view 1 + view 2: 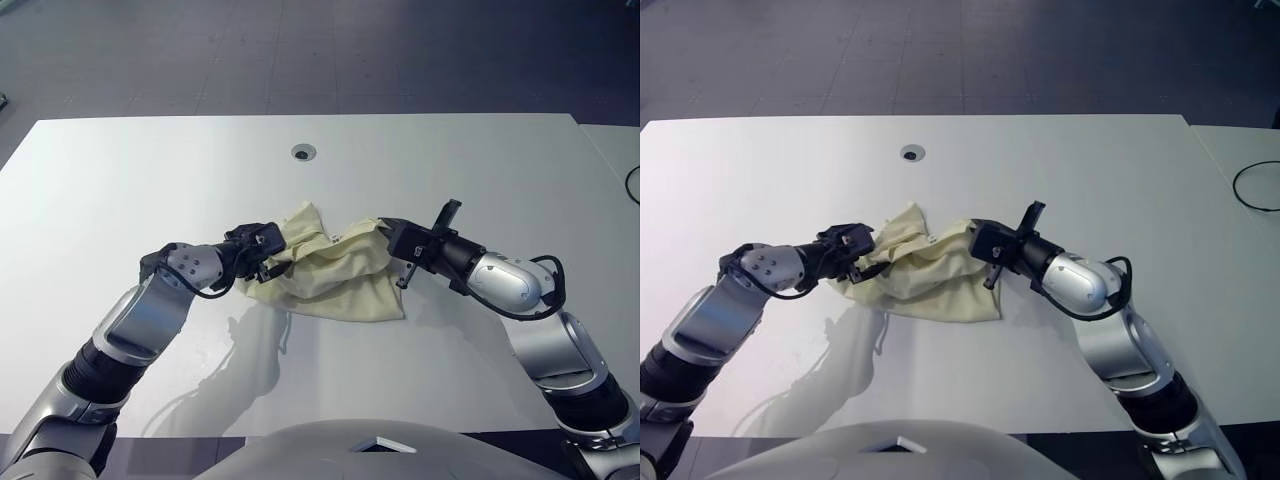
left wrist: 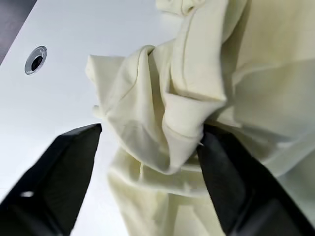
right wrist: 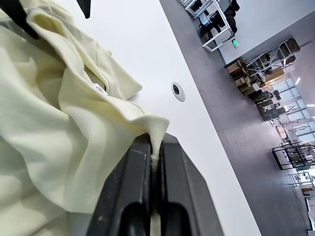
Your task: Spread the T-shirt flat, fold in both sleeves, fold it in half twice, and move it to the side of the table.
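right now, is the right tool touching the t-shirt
Touching. The right wrist view shows the right tool shut on a pinched edge of the pale yellow T-shirt, with the cloth clamped between its two halves.

The T-shirt [image 1: 335, 280] is soft matt cloth, creased all over. The table [image 1: 150, 170] looks smooth, white, faintly glossy; its grommet [image 1: 303, 152] shines like metal. Fingers [image 2: 64, 167] of the left gripper [image 1: 265, 255] look matt black plastic.

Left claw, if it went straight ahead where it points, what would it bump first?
The yellow T-shirt, most likely: the left claw is open and a crumpled fold sits right inside it.
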You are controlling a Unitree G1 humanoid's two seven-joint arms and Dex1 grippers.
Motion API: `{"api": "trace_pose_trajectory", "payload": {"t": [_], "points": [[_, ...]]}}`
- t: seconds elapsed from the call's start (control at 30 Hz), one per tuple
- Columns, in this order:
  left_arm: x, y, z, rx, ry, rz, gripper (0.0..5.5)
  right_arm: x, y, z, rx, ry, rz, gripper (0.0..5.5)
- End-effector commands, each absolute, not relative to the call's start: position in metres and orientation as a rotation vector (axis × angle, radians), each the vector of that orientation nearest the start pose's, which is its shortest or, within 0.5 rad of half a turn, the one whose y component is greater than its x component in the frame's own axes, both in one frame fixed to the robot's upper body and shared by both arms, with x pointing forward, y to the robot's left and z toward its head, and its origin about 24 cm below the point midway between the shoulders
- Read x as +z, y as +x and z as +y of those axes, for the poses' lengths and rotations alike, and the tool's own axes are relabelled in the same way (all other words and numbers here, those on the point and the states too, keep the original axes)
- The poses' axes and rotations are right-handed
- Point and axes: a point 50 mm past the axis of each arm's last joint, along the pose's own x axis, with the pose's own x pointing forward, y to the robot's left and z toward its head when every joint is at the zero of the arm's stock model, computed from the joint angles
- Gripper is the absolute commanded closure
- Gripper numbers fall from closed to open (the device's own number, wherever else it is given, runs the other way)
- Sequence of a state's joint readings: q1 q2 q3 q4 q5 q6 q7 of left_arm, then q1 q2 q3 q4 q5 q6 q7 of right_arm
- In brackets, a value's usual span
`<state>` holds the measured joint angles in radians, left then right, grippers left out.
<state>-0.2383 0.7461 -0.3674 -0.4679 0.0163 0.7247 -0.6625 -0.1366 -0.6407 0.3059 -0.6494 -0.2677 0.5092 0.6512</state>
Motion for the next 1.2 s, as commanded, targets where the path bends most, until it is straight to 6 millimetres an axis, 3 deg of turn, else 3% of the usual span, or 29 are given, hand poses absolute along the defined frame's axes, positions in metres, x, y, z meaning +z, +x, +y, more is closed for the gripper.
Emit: {"api": "trace_pose_trajectory", "payload": {"t": [0.03,0.57,0.7,0.83,1.0,1.1,1.2], "points": [[0.107,0.245,0.153,-0.841,0.846,0.38,2.78,0.139,0.226,-0.131,0.797,-0.916,0.025,5.48],[0.104,0.241,0.147,-0.903,0.891,0.379,5.4,0.137,0.225,-0.131,0.801,-0.917,0.036,5.48],[0.113,0.25,0.147,-0.916,0.826,0.359,5.5,0.132,0.235,-0.134,0.806,-0.888,0.056,5.48],[0.132,0.292,0.159,-0.861,0.865,0.327,5.5,0.131,0.285,-0.15,0.775,-0.819,0.088,5.48],[0.144,0.368,0.162,-0.818,0.969,0.365,5.5,0.145,0.38,-0.153,0.694,-0.791,0.145,5.48],[0.167,0.405,0.156,-0.676,1.043,0.358,5.5,0.179,0.414,-0.144,0.556,-0.821,0.103,5.48],[0.221,0.427,0.148,-0.397,1.125,0.209,5.5,0.231,0.429,-0.137,0.36,-0.928,-0.029,5.48]]}}
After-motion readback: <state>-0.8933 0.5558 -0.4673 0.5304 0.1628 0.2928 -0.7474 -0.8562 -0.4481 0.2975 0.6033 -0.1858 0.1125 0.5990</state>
